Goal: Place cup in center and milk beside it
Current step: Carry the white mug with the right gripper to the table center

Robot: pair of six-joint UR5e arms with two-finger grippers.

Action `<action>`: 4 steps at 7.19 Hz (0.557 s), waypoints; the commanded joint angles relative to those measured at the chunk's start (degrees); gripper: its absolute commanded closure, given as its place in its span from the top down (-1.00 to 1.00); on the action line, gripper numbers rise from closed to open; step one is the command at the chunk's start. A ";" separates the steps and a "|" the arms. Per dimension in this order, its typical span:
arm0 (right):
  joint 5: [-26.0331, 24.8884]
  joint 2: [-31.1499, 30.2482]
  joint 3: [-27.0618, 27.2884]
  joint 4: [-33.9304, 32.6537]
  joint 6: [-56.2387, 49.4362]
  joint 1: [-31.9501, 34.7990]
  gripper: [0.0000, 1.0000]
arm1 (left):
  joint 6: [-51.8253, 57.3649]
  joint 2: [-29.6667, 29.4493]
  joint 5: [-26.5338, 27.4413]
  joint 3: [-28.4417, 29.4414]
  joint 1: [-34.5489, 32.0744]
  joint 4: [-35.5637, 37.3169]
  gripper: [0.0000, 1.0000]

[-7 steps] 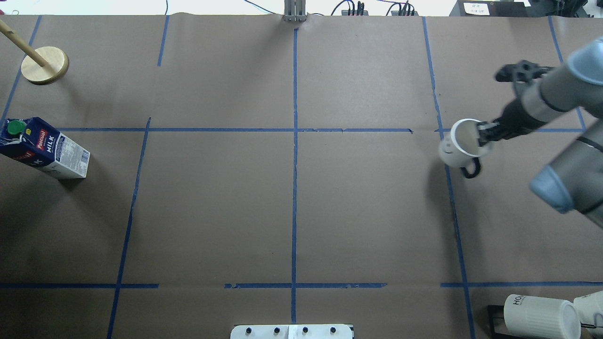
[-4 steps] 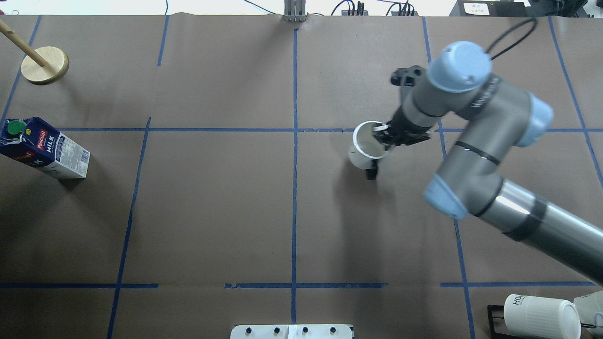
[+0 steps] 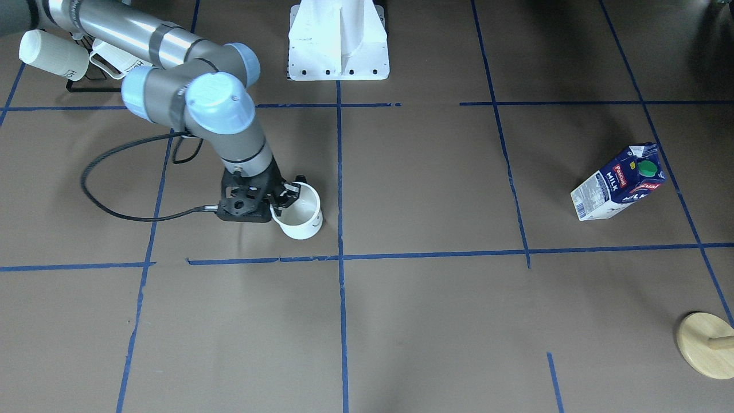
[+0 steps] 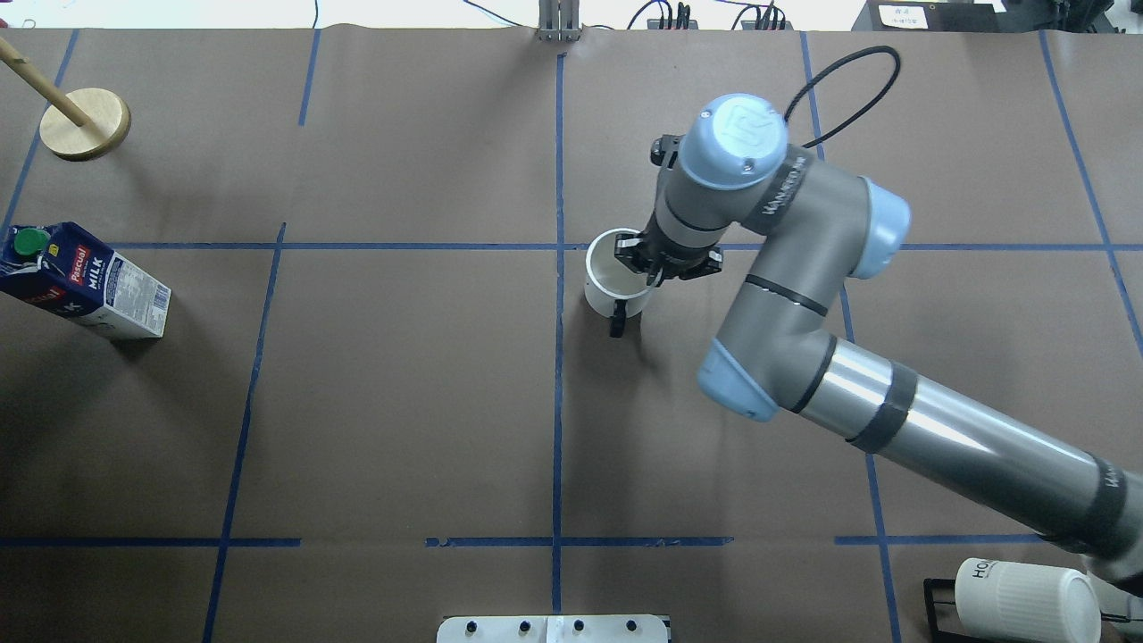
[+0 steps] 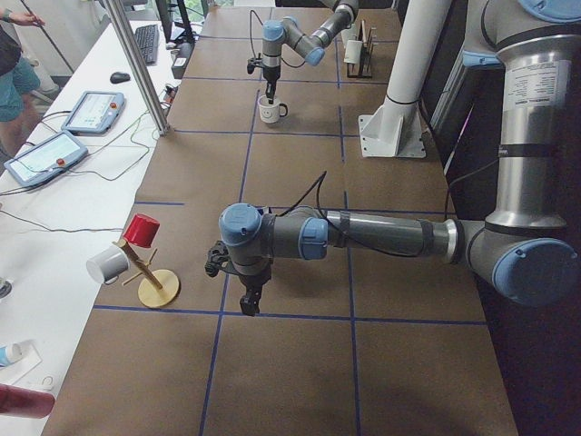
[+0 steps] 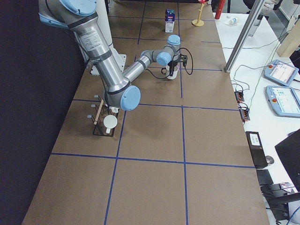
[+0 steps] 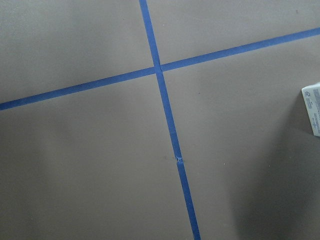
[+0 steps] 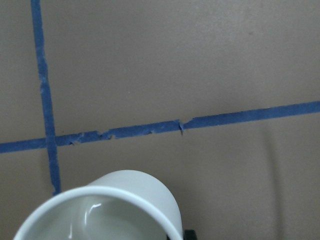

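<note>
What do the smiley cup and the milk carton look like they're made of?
The cup looks like glazed ceramic: smooth, glossy white with highlights inside. The milk carton looks like coated paperboard: printed panels, folded gable top, plastic-looking green cap.

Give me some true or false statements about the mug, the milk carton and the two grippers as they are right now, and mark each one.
1. The right gripper holds the mug by its rim. True.
2. The milk carton stands right beside the mug. False: it stands far off, toward the robot's left end of the table.
3. The mug's opening faces up. True.
4. The left gripper is clamped on the milk carton. False: nothing touches the carton, and the left gripper hangs above the tabletop.
5. The mug is on the robot's left of the middle tape line. False: it is just to the right of that line.
</note>
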 commanded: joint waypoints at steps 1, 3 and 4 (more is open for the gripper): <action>-1.68 2.08 -2.38 0.12 1.38 -1.25 -0.95 | 0.00 0.00 0.00 0.04 0.00 0.00 1.00; -1.95 2.43 -2.56 0.12 2.60 -1.52 -0.73 | 0.09 0.00 0.00 -0.05 0.00 0.00 1.00; -2.56 2.43 -2.56 0.12 3.31 -2.04 0.75 | 0.09 0.00 0.00 -0.14 0.00 0.00 1.00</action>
